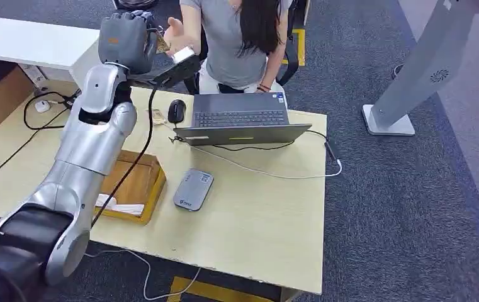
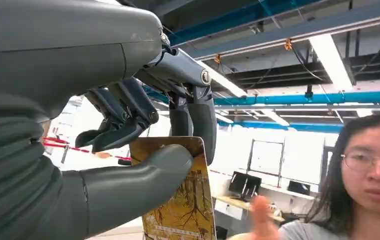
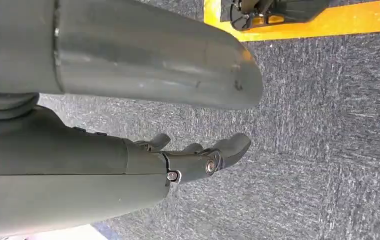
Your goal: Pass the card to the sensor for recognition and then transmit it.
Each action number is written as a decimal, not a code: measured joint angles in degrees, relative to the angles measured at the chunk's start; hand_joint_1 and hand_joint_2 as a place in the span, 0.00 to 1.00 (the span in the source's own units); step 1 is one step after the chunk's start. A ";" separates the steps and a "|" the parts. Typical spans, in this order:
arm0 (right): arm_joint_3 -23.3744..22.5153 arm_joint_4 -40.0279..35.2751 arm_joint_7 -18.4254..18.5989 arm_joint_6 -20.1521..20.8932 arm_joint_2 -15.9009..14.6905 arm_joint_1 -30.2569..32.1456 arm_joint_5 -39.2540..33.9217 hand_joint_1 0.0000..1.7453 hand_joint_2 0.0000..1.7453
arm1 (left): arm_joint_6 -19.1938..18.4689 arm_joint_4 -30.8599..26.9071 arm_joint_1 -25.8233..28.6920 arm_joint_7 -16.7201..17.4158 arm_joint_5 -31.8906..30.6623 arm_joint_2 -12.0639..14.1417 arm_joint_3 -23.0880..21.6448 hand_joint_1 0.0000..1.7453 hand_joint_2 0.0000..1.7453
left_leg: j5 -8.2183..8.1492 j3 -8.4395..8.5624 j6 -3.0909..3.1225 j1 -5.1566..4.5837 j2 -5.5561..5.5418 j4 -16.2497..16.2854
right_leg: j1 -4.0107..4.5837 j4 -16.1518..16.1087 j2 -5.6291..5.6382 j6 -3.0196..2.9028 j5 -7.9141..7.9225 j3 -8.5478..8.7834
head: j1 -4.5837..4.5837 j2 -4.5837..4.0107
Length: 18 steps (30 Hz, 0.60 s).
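Pinching card (image 2: 180, 200) between thumb and fingers, left hand (image 1: 126, 41) is raised just beside person's open palm (image 1: 177, 34); right hand (image 3: 197, 160) hangs empty, fingers loosely apart.

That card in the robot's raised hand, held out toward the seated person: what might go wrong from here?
The left hand pinches the card by just one end between thumb and fingers, so it might slip before the person's hand takes it. If dropped, it could land on the laptop or mouse below. The black cable hanging beside the arm might also snag.
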 joint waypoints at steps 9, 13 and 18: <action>0.46 0.00 0.00 0.15 0.09 -0.06 0.00 0.00 0.00 | 0.13 4.81 -1.90 0.02 -0.04 -1.64 -0.63 1.00 1.00 | 0.00 0.00 0.00 0.01 0.00 -0.01 | 0.00 0.01 0.00 0.00 0.00 -0.01 | -0.02 0.00; 0.46 0.02 0.00 0.28 0.11 -0.06 0.00 0.00 0.00 | 0.13 5.88 -2.07 0.02 -0.04 -1.86 -1.03 1.00 1.00 | 0.00 -0.01 0.00 0.00 0.00 -0.01 | 0.00 0.02 0.00 0.00 0.00 -0.01 | 0.00 0.00; 0.48 0.02 0.00 0.33 0.11 -0.06 0.00 0.00 0.00 | 0.13 6.75 -2.07 0.02 -0.04 -1.90 -1.22 1.00 1.00 | 0.00 -0.03 0.00 0.00 0.00 0.00 | 0.00 0.02 0.00 0.00 0.00 -0.03 | -0.02 0.00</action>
